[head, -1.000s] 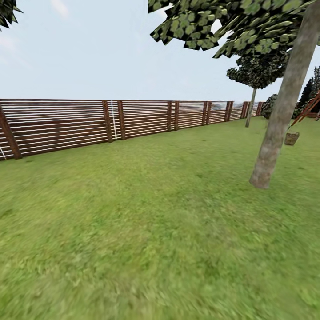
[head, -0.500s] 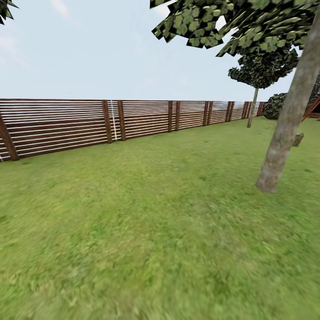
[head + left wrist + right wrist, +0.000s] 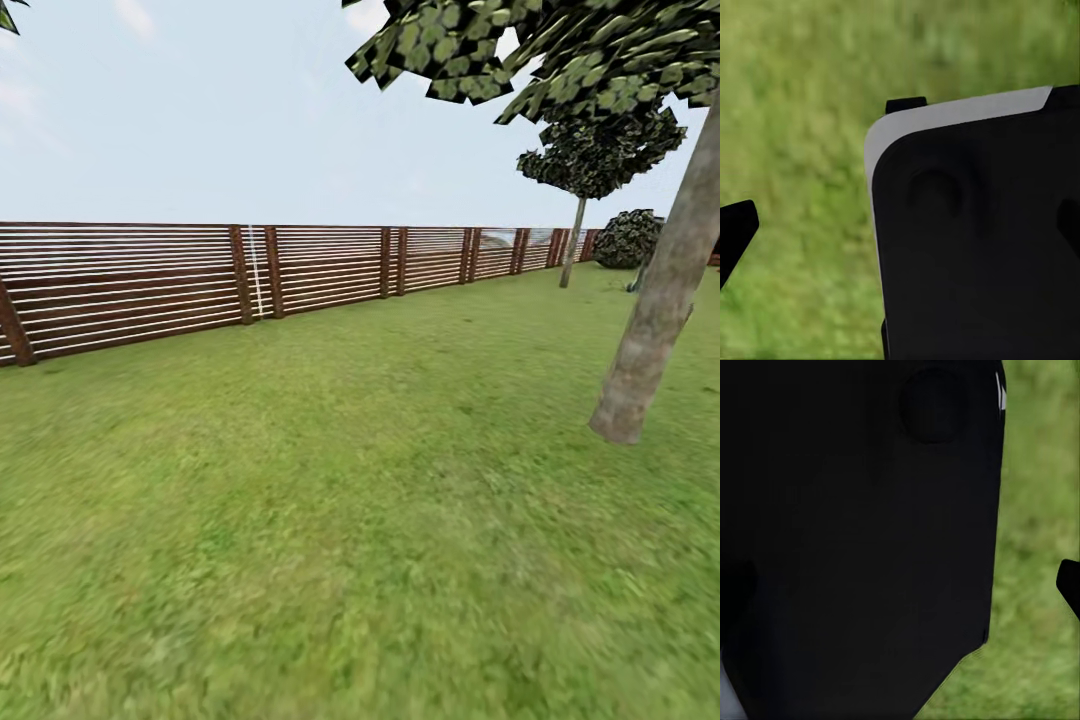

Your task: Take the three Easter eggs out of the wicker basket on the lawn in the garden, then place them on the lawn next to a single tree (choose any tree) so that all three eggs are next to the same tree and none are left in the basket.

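The lawn (image 3: pixel 350 500) spreads out in front of me in the head view, mottled green up to the garden's brown slat fence (image 3: pixel 200 280). At the right a tree (image 3: pixel 655 310) rises with a thick, pale, leaning trunk and dark leaves overhead. The wicker basket and the eggs are hidden or out of view. In the left wrist view one dark fingertip (image 3: pixel 736 229) shows at the picture's edge over blurred grass. Another dark fingertip (image 3: pixel 1069 583) shows at the edge of the right wrist view. Neither view shows how the jaws stand.
A second, thinner tree (image 3: pixel 572 245) stands far back by the fence, with a dark bush (image 3: pixel 628 238) beside it. A black part of my own body (image 3: pixel 975 240) covers much of the left wrist view, and a similar black part (image 3: pixel 862 532) blocks much of the right wrist view.
The head camera has moved forward, so the near tree slid rightward. The small basket seen beyond the leaning trunk earlier has slipped behind it.
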Tool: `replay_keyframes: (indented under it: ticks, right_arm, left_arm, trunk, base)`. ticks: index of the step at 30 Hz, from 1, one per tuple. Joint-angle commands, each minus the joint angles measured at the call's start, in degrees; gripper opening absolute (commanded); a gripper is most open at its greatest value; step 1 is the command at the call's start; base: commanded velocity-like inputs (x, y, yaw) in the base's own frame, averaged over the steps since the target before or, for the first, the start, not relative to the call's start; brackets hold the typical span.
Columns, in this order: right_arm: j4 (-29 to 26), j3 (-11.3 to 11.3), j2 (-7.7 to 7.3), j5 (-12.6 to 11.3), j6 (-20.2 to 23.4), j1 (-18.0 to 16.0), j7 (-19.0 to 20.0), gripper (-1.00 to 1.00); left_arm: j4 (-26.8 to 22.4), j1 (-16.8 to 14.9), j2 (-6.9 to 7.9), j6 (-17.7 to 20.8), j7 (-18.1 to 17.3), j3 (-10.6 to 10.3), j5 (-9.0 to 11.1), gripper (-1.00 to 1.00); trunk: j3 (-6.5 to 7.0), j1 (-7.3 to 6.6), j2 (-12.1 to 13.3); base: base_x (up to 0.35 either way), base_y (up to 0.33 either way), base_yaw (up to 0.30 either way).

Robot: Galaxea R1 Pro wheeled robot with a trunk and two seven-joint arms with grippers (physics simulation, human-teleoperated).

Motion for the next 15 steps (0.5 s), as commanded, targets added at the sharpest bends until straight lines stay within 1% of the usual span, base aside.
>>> replay_keyframes:
  ticks: [1,15]
  right_arm:
    - [0.0,-0.3,0.01,0.0,0.0,0.0,0.0,1.0]
    - [-0.1,-0.4,0.24,-0.3,0.0,0.0,0.0,1.0]
  left_arm:
    - [0.0,0.0,0.03,-0.2,0.0,-0.4,0.0,1.0]
    - [0.0,0.0,0.06,-0.2,0.0,-0.5,0.0,1.0]
  trunk:
    - [-0.04,0.03,0.0]
    - [-0.06,0.03,0.0]
  base:
    - [0.325,0.096,0.0]
    - [0.326,0.095,-0.004]
